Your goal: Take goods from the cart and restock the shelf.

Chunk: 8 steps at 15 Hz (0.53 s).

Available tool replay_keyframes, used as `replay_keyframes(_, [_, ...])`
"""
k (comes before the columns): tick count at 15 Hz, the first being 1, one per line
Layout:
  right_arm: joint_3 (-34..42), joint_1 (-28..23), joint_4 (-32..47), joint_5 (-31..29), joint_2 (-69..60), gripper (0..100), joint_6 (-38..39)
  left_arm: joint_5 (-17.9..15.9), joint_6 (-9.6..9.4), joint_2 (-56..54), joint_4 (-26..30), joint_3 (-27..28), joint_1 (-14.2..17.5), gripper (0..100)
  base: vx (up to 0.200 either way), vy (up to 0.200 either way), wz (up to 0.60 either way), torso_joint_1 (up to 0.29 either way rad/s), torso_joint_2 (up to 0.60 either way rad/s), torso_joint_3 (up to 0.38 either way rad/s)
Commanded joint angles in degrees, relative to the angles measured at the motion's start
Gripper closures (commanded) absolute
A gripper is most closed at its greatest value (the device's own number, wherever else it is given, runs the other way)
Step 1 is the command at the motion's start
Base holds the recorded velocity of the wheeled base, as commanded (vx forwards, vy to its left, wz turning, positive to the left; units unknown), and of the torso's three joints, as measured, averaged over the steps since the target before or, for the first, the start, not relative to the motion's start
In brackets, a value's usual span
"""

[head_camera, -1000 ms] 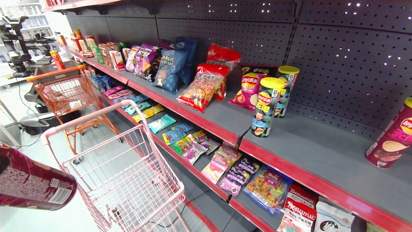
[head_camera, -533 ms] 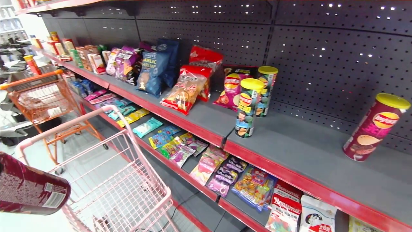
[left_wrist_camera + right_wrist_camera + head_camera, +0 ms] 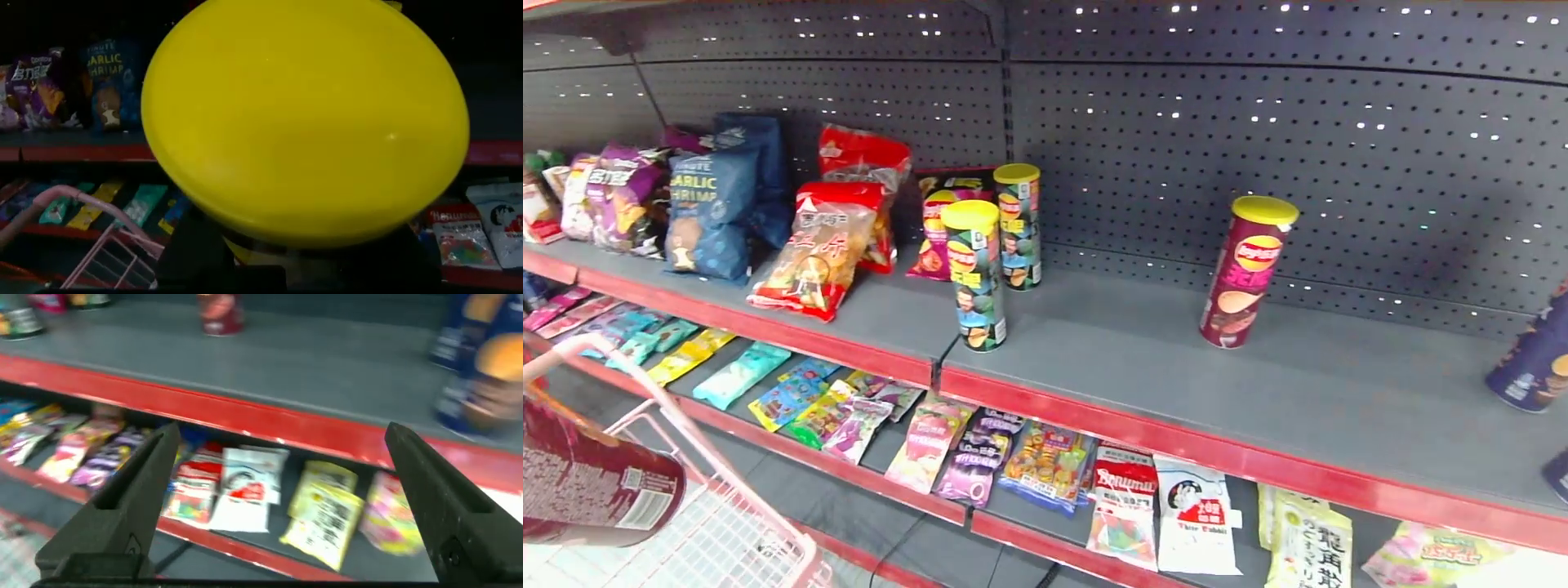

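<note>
Holding a maroon chip can [image 3: 596, 490] tilted above the pink cart [image 3: 727, 543], the left gripper [image 3: 296, 260] is closed on it, and the can's yellow lid [image 3: 302, 114] faces the wrist camera. The right gripper [image 3: 282, 433] hangs with its fingers spread wide and nothing between them, before the red-edged shelf [image 3: 1143, 408]. Flat candy packets [image 3: 968, 449] line the lower tier. On the grey upper board stand two patterned cans [image 3: 974, 273], a second maroon can [image 3: 1245, 273] apart to their right, and a blue can [image 3: 1531, 359] at the far right. Snack bags [image 3: 817, 249] lean at the left. Black pegboard [image 3: 1258, 122] backs them.
</note>
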State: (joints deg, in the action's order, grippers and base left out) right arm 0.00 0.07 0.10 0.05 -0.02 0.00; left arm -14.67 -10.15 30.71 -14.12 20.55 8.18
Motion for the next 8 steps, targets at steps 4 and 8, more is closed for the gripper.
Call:
replay_keyframes(4, [0.0,0.0,0.0,0.0,0.0,0,0.0,1.6,-5.49,-0.1,0.9,0.0,0.2,100,0.000,0.000,-0.30,0.004,0.00,0.000])
replay_keyframes(8, [0.0,0.0,0.0,0.0,0.0,0,0.0,2.7,-5.58,-0.2,1.0,0.0,0.2,100,0.000,0.000,0.00,0.000,0.00,0.000])
